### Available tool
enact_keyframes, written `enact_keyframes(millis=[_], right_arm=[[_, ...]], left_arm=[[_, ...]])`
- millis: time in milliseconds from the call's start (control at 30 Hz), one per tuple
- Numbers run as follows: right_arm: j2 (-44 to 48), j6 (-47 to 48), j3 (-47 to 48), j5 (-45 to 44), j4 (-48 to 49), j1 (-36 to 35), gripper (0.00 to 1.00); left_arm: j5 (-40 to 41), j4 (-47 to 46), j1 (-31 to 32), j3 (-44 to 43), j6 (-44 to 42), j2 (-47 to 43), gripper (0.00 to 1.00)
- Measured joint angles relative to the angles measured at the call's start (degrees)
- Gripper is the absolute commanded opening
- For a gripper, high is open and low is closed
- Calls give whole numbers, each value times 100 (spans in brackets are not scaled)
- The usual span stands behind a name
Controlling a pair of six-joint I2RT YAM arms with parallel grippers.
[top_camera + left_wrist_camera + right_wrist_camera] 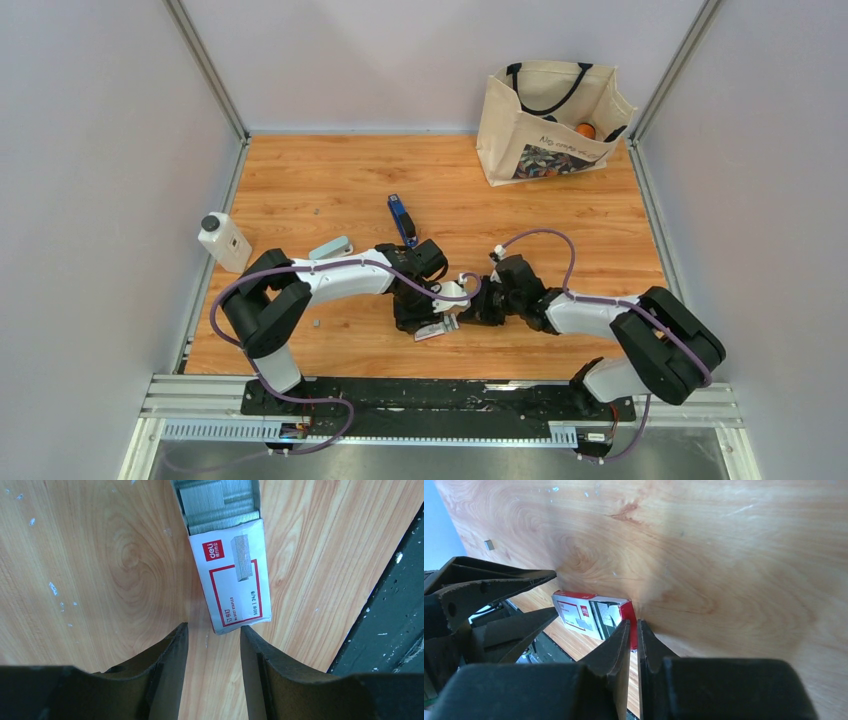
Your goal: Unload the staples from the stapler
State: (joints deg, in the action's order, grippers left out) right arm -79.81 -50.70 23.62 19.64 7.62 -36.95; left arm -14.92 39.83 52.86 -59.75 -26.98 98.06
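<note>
**Q:** Nearest first. What are your tools doing?
**A:** Both are low over the desk (300, 190), just ahead of the arm bases. They meet at the small red-and-white carton (437, 330). Your left tool (212, 630) has its fingers spread, with bare wood in the gap and nothing gripped. The carton lies just past the tips. One corner sits right at a fingertip (255, 645); you can't tell whether they touch.

**Q:** And your right tool?
**A:** On your right tool (634, 625) the fingers are almost pressed together, with only a thin slit between them. The tips sit at the carton's red end. You can't tell whether they pinch a flap.

**Q:** Carton itself?
**A:** It lies flat on the desk. One end is open, with grey staple stacks (220, 500) showing inside.

**Q:** Anything loose?
**A:** A tiny grey strip (488, 544) lies on bare wood. It is well apart from the carton, past the left tool's fingers in the right wrist view.

**Q:** Where's the stapler?
**A:** The stapler (402, 220) is farther out, just beyond your left arm's wrist. It lies on the desk with its length pointing away from you. Neither tool touches it.

**Q:** Beyond that?
**A:** At the left edge a white bottle (224, 240) with a dark cap stands upright. A pale teal block (330, 247) lies between it and your left arm. In the far right corner a cream tote bag (550, 120) stands with something orange (585, 130) inside.
</note>
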Motion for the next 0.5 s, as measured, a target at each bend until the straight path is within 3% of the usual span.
enact_keyframes(millis=[500], right_arm=[[-413,-378,192,-70,361,-719,11]], left_arm=[[48,24,0,0,0,2,51]])
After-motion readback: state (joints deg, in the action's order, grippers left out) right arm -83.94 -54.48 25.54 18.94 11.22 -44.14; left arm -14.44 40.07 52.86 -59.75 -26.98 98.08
